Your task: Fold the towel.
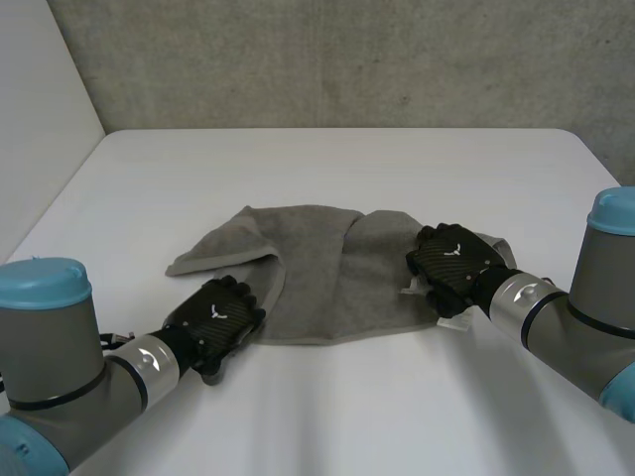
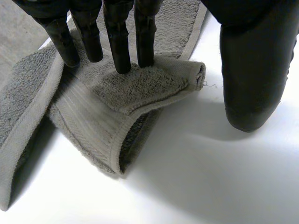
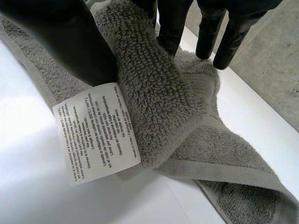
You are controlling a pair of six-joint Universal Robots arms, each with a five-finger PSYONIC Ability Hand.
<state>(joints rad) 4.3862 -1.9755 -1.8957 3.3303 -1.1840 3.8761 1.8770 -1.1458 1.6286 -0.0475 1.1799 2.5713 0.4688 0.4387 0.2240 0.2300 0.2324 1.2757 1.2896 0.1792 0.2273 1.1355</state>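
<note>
The left hand (image 1: pixel 220 315) rests on the towel's near left corner. Its fingers (image 2: pixel 117 42) are straight, and their tips press down on a flap of the corner that lies doubled back over the cloth. Its thumb (image 2: pixel 254 70) stands apart from the towel, with its tip on the bare tabletop (image 1: pixel 337 169) just beside the folded corner, so this hand grips nothing.

The right hand (image 1: pixel 451 260) sits on the towel's near right corner. There a thick bunch of cloth runs up between its thumb (image 3: pixel 79 42) and its fingers (image 3: pixel 173 23) and is pinched between them. A white care label (image 3: pixel 96 133) with printed lines hangs from that bunch, just beside the thumb.

The towel (image 1: pixel 317 278) is grey terry with a flat woven border. It lies crumpled rather than flat on the white tabletop, between the two hands. Its left part is drawn into a long fold that runs from the left hand toward the towel's far left corner. Beyond the towel's far edge the tabletop reaches a grey concrete wall (image 1: pixel 347 59).
</note>
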